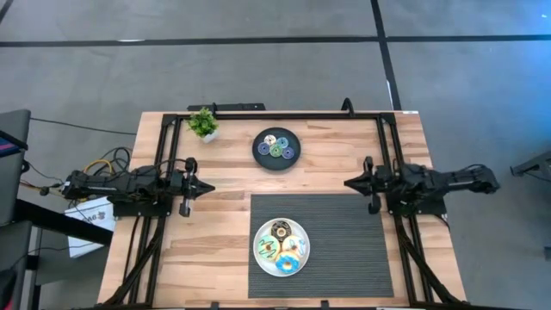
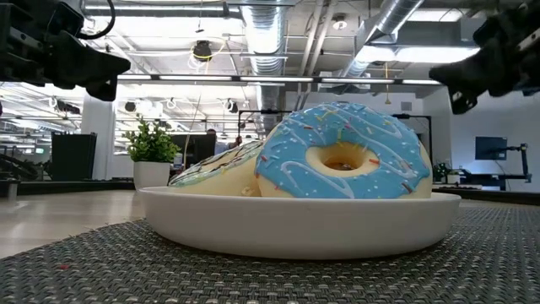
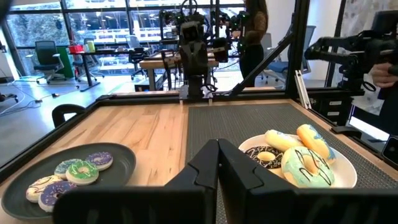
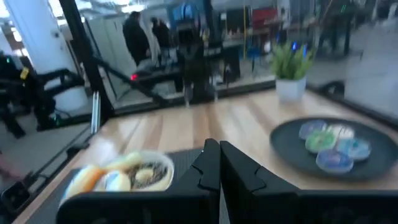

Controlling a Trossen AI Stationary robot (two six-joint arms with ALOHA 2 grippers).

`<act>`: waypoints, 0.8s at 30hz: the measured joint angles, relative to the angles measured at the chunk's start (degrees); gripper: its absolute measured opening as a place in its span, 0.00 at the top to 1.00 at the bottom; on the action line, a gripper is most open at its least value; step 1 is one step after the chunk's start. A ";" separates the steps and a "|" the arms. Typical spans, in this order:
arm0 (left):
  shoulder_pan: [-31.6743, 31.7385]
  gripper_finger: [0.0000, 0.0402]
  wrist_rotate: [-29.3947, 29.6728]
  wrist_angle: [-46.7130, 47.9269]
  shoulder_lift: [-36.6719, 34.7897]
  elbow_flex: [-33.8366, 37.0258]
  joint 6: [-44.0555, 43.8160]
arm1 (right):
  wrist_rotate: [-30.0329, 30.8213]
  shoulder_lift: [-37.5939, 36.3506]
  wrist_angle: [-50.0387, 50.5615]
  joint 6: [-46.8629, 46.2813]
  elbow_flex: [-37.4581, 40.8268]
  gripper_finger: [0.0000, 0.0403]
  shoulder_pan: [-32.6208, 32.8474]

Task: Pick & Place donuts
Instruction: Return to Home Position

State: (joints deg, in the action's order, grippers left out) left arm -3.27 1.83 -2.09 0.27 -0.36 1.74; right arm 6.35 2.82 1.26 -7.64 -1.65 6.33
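A white plate (image 2: 295,228) sits on the dark ribbed mat (image 1: 344,232) at the near side of the desk (image 1: 215,250). It holds all four large donuts, crowded together and leaning on one another: brown (image 1: 280,230), white-green (image 1: 267,250), cream and blue (image 1: 287,263). The black plate (image 3: 121,163) stands on bare wood beyond the mat, near a small potted plant (image 1: 204,125). It carries the mini donuts (image 1: 276,147) in a tight cluster of purple, blue, green and cream.

The left gripper (image 1: 209,185) hangs above the desk's left side, with its jaws clenched on nothing. The right gripper (image 1: 348,182) faces it from the right side, its jaws also pressed together and empty. Both are well apart from the plates.

A printed sheet (image 1: 90,215) lies off the desk under the left arm, its marks too small to read.
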 joint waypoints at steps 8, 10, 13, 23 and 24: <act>0.00 1.00 0.02 0.00 0.00 -0.02 0.00 | -1.88 -2.39 0.51 0.67 -0.04 1.00 -2.70; 0.00 1.00 0.02 0.02 0.00 0.00 0.00 | -2.55 -2.30 0.63 0.26 -0.04 1.00 -3.27; -0.02 1.00 0.02 0.00 0.00 0.00 0.00 | -1.95 -2.17 0.56 0.17 -0.04 1.00 -3.60; -0.01 1.00 0.03 0.00 0.00 0.00 0.00 | -1.86 -2.10 0.56 0.15 -0.02 1.00 -3.91; -0.01 1.00 0.03 0.00 0.00 0.00 0.00 | -1.86 -2.10 0.56 0.14 -0.02 1.00 -3.91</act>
State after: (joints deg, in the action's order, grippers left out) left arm -3.28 1.86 -2.09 0.27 -0.36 1.74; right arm 4.49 0.71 1.83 -7.50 -1.67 2.42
